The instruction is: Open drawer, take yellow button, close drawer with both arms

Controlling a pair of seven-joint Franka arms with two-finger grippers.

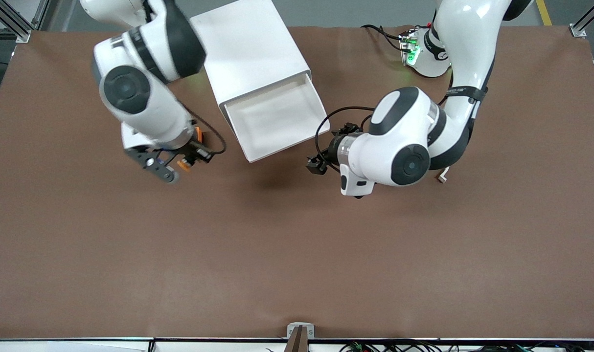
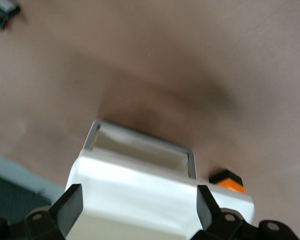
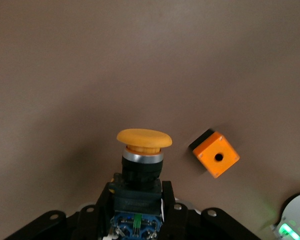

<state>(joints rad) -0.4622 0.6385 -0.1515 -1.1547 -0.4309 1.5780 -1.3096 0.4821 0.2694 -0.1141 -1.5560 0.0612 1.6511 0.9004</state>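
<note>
Front view shows the white drawer (image 1: pixel 277 120) pulled out of its cabinet (image 1: pixel 250 46), its tray bare; right wrist view shows the right gripper (image 3: pixel 137 202) pinching the button (image 3: pixel 141 165) over the brown table (image 1: pixel 297 254), long axis in line with the fingers, orange cap outward; an orange cube (image 3: pixel 216 154) lies nearby; the left gripper (image 2: pixel 137 212) hangs spread before the drawer; no writing is legible.
</note>
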